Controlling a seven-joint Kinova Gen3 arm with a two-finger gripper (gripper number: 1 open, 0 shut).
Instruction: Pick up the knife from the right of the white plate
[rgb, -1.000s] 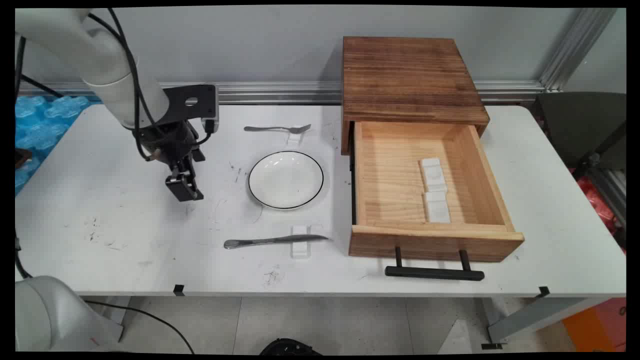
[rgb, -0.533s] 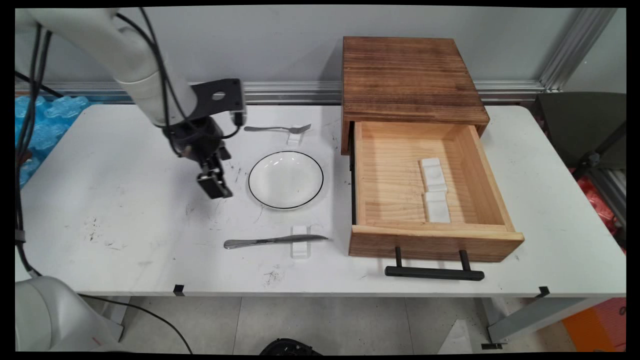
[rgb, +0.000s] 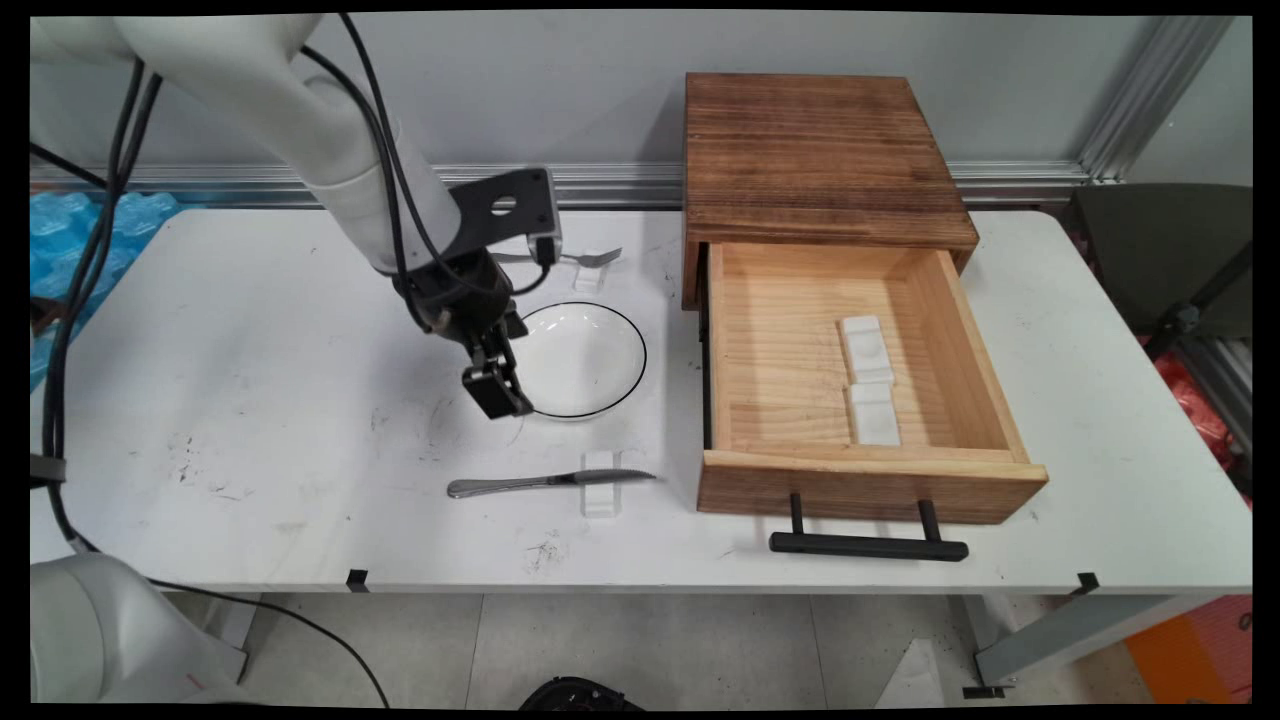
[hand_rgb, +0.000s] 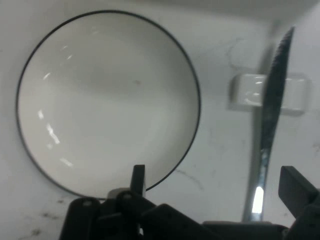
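My gripper (rgb: 497, 392) is spread open w/ nothing in it, hovering at frame center-left over the lower-left rim of the plate (rgb: 590, 355); nothing's picked up, and the knife (rgb: 530, 482) below the plate and the fork (rgb: 595, 258) above it each lie on a white rest (rgb: 600, 492) on the table (rgb: 250, 400). The drawer (rgb: 870, 480) at center-right is pulled out of the wooden cabinet (rgb: 815, 150). Count: 1 plate, 1 knife, 1 fork, 1 drawer, 4 white rests (1 under knife, 1 under fork, 2 end to end in the drawer's right half, no cutlery on those).
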